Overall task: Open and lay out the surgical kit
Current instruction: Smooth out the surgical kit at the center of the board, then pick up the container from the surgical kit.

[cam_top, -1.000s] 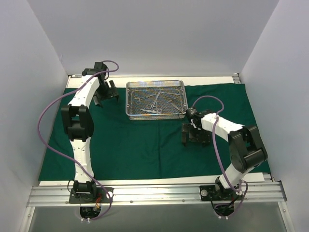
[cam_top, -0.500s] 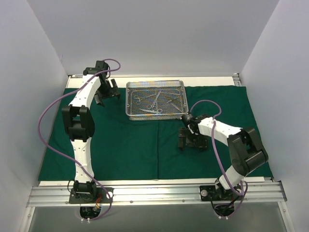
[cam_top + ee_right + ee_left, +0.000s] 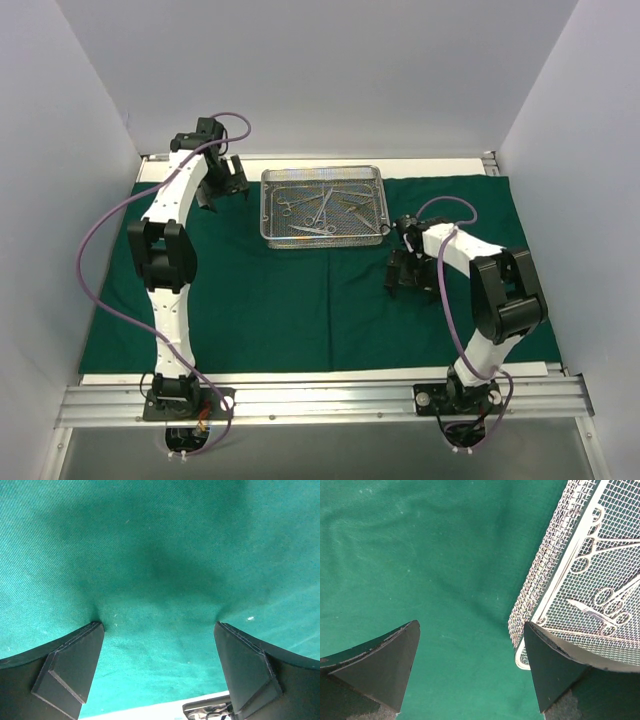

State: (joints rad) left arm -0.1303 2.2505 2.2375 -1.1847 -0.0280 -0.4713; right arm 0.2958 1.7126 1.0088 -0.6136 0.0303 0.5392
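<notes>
Item 1: dark green cloth drape (image 3: 280, 300), spread flat over most of the white table (image 3: 330, 376), with a seam or fold line running front to back near its middle. Item 2: rectangular silver wire-mesh tray (image 3: 320, 244), standing on the drape at the far middle. Item 3: slender steel instruments (image 3: 320, 205), all lying loose inside the tray and crossing one another; the left wrist view shows ring-handled forceps (image 3: 592, 542) by the tray's wall. Item 4: my left gripper (image 3: 222, 190), released and holding nothing, jaws spread wide over bare drape just beside the tray's left end; I cannot tell whether one finger touches the tray's corner. Item 5: my right gripper (image 3: 408, 285), also released and holding nothing, just off the tray's near right corner; both fingertips (image 3: 95, 630) meet the drape, which puckers faintly at each.
</notes>
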